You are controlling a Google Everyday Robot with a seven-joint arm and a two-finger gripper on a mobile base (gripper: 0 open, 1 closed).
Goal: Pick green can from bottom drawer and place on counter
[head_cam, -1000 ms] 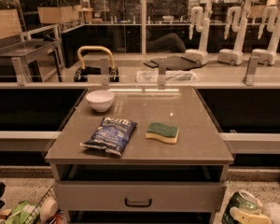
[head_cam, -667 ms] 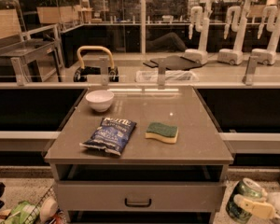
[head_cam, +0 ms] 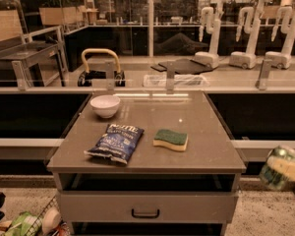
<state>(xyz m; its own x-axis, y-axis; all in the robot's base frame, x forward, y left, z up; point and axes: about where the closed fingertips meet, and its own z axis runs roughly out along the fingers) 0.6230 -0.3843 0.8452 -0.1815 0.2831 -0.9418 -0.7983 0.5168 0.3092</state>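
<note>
Up and to the right since 1 s ago, the green can (head_cam: 269, 177) now hangs in the air at the frame's right edge, tilted, just below the level of the counter (head_cam: 196, 146) and off its front-right corner. The gripper (head_cam: 286, 170) clasps it (1 pale finger crosses the can's side). On the counter sit 3 things, unmoved: a white bowl (head_cam: 105, 105) at the back left, a blue chip bag (head_cam: 115, 142) near the front, and a sponge (head_cam: 171, 139) just beside it.
</note>
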